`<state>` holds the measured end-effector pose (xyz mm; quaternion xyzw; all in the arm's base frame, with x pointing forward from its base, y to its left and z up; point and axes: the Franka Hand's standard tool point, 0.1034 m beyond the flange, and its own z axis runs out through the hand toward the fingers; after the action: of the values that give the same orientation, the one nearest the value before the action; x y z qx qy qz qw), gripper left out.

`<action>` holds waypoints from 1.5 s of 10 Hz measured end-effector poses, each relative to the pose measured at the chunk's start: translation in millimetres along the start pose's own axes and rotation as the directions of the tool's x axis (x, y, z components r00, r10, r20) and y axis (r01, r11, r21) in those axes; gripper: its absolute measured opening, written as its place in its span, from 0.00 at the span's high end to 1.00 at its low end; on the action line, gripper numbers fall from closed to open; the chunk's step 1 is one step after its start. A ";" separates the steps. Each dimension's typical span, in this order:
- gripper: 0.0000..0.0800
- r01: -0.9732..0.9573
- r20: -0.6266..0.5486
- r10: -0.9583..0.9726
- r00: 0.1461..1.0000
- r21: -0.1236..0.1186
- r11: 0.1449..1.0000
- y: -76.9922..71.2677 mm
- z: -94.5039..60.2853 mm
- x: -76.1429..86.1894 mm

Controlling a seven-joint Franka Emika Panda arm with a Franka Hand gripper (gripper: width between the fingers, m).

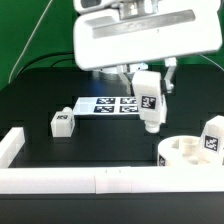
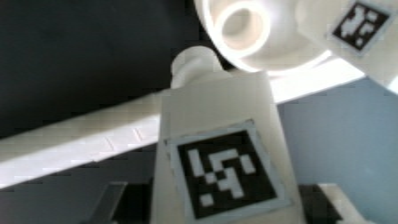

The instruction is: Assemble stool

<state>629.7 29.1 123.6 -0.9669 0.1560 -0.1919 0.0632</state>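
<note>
The gripper (image 1: 149,80) is closed on the upper end of the held leg (image 1: 148,103), a little above and to the right of the centre of the exterior view, under the large white body of the arm. The held leg hangs nearly upright with a small tilt and shows a black-and-white tag to the camera. Its narrower lower end points down at the black table (image 1: 40,95) and seems not to touch it. In the wrist view the held leg (image 2: 210,120) stands between the two dark fingers (image 2: 125,203), its tag faces the camera, and its rounded end is directed toward the seat disc (image 2: 267,50). In the exterior view the seat disc (image 1: 172,158) lies flat at the lower right, near the held leg but apart from it, and round recesses are visible in its top face. A second leg (image 1: 212,138) stands upright at the right edge of the exterior view, just beside or on the disc; I cannot tell whether it is joined to it. A third leg (image 1: 62,121) lies on the table to the left of centre, well apart from the disc. The marker board (image 1: 108,104) lies flat behind the held leg and reaches toward the third leg. A long white rail (image 1: 90,182) runs along the lower edge of the exterior view and turns upward at the lower left.
</note>
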 end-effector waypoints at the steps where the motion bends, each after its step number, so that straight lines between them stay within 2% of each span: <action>1: 0.59 -0.058 -0.060 0.059 0.996 0.030 0.998 -31.0 5.0 -7.8; 2: 0.59 -0.039 -0.023 0.040 0.999 0.032 0.999 -42.5 8.7 -16.6; 3: 0.59 -0.042 -0.030 0.043 0.999 0.030 0.999 -38.4 8.0 -13.1; 5: 0.59 -0.040 -0.028 0.041 0.999 0.031 0.999 -39.6 8.8 -14.4; 6: 0.59 0.015 -0.039 -0.014 0.999 0.024 1.000 -32.1 8.0 -11.1; 7: 0.59 0.061 -0.077 -0.060 0.995 0.011 0.998 -6.5 6.1 0.0; 8: 0.59 0.075 -0.112 -0.074 0.991 0.009 0.997 8.9 7.8 5.5; 9: 0.59 0.058 -0.123 -0.054 0.991 0.032 0.998 5.5 12.3 3.4; 10: 0.59 0.054 -0.144 -0.049 0.988 0.036 0.998 5.8 12.8 5.6; 11: 0.59 0.045 -0.182 -0.039 0.983 0.033 0.998 9.2 10.4 9.9; 15: 0.59 0.047 -0.177 -0.040 0.983 0.036 0.998 6.8 15.7 -5.9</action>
<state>628.8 25.5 105.9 -0.9478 0.1362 -0.2811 0.0642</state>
